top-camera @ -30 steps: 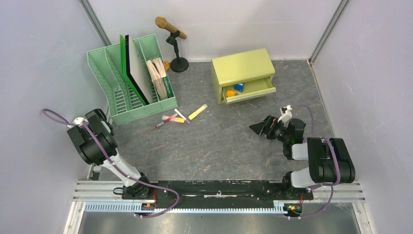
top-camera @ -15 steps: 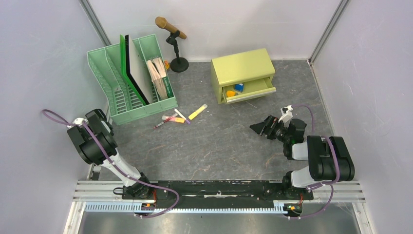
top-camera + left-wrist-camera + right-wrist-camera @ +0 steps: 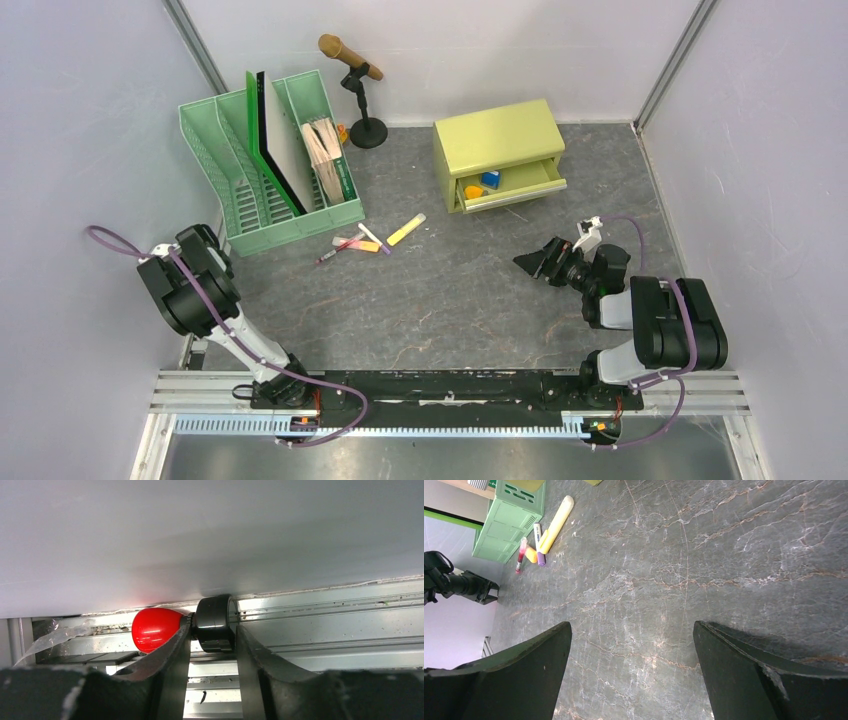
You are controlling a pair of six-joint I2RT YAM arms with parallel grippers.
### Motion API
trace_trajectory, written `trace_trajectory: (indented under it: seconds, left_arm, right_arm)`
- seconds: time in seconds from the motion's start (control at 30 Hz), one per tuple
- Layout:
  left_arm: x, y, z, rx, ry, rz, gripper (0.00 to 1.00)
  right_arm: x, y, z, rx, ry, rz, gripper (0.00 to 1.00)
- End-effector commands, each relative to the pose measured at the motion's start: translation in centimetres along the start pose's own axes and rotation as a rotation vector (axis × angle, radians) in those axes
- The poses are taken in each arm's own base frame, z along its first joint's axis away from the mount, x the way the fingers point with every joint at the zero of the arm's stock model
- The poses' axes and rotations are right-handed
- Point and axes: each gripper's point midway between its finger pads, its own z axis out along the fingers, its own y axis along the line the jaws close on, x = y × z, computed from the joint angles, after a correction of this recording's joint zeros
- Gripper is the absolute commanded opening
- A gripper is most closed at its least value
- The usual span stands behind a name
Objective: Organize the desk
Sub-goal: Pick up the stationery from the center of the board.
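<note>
Right pincer (image 3: 631, 625) spread wide, its matte black fingers hovering over the surface (image 3: 674, 555) (dark grey, stone-mottled, pale-veined), which lies directly beneath. Left pincer (image 3: 212, 627) flanks a black collar (image 3: 214, 611) beside a glossy red dome (image 3: 155, 627); I cannot tell whether it pinches.

We see our right gripper (image 3: 631, 627) at the bottom of the frame, its two dark fingers spread wide, with only the veined grey desk (image 3: 724, 555) between them. In the upper left, a yellow marker (image 3: 556, 522), a purple-capped pen (image 3: 538, 542) and a red pen (image 3: 520, 555) lie just beside a green file holder (image 3: 509, 530).
</note>
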Motion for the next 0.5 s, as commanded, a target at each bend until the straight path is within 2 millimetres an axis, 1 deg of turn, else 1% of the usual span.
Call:
trace_trajectory:
  seconds: [0.0,0.07,0.13,0.17,0.23,0.27,0.47]
  left_arm:
    - [4.1,2.7,1.7,-0.053,0.164,-0.023,0.40]
    - [4.1,2.6,1.7,-0.045,0.164,-0.021,0.30]
    - [3.8,2.3,1.6,-0.029,0.156,-0.022,0.11]
    - [3.5,2.1,1.5,-0.018,0.150,-0.018,0.08]
    - [3.2,1.5,1.3,0.018,0.143,-0.013,0.03]
    - [2.5,1.0,1.2,0.042,0.119,-0.028,0.02]
    - [0.2,-0.6,-0.3,0.165,0.032,-0.033,0.02]
  right_arm:
    - [5.6,-2.6,-1.5,0.128,0.154,0.162,0.99]
    - [5.6,-2.6,-1.6,0.127,0.155,0.163,0.99]
    - [5.6,-2.6,-1.5,0.125,0.154,0.163,0.99]
    - [5.6,-2.6,-1.6,0.126,0.153,0.164,0.99]
    - [5.6,-2.6,-1.6,0.125,0.154,0.165,0.99]
    - [5.6,-2.6,-1.6,0.124,0.154,0.166,0.99]
    - [5.6,-2.6,-1.6,0.123,0.151,0.167,0.99]
